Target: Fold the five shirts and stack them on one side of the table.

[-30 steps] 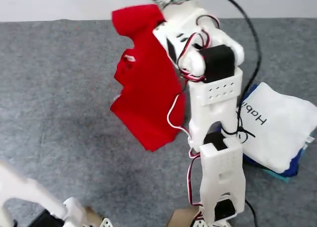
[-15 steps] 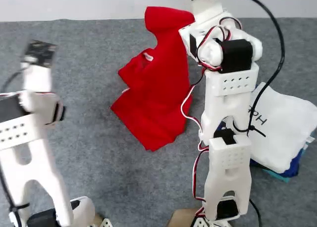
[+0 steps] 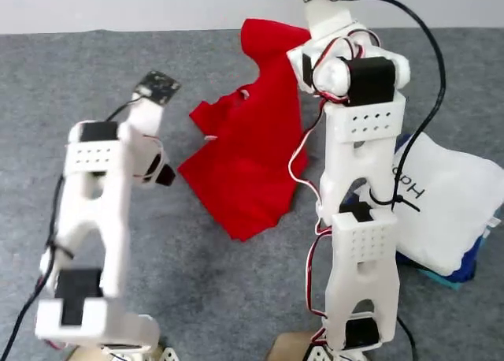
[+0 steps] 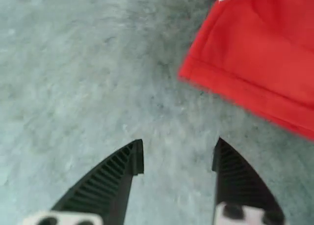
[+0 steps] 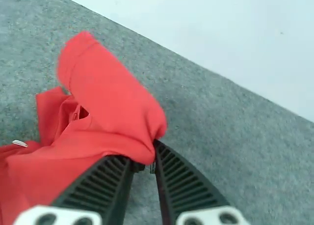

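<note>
Pinching the red shirt (image 3: 252, 156), right gripper (image 5: 148, 162) extended far forward

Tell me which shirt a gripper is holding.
The red shirt: the right gripper has its fingers shut on one end, holding it raised. The white shirt and the blue shirt beneath it lie folded, ungripped.

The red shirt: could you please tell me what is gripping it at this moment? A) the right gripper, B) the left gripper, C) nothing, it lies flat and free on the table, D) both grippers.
A: in the right wrist view the right gripper is shut on a fold of the red shirt, while the left gripper hangs open over the bare table beside the shirt's hem.
</note>
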Controlling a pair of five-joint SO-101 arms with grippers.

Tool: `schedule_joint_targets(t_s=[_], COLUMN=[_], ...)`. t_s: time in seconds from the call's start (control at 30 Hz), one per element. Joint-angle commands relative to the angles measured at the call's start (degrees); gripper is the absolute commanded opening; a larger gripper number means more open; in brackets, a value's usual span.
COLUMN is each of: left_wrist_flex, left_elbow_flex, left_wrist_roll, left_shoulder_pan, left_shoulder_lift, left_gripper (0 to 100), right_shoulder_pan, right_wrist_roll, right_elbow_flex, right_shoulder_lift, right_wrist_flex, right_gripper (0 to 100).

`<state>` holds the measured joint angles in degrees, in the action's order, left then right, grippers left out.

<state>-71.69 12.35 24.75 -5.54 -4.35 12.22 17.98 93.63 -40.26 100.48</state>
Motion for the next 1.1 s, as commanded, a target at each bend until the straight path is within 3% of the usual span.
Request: schedule_joint_targets(t_s=[0.0,0.47,0.7,0.93,1.07], left_wrist_flex=[1.67,1.05,-12.66,-27.60,-28.92], left_elbow_flex=[-6.99,-27.74,-42.42,-62.20,-68.62], left_wrist_roll=[0.70,0.62,0.79,4.75,1.67], left_shoulder_pan=[2.11,4.48,6.68,7.30,5.54], left_shoulder_lift=[-6.77,-29.36,-40.26,-52.66,-53.27], left_gripper=[24,24,22,5,0], right_shoulder_pan=[-0.66,-0.84,-0.84,-0.84,-0.92], right_wrist_roll=[-0.18,-0.09,-0.09,-0.09,-0.09], right_elbow_flex=[2.37,2.37,2.37,2.37,2.64], right_shoulder_lift=[0.40,0.31,0.31,0.31,0.40], right_wrist_flex=[2.24,2.24,2.24,2.15,2.15], right_gripper=[1.0,1.0,1.0,1.0,1.0])
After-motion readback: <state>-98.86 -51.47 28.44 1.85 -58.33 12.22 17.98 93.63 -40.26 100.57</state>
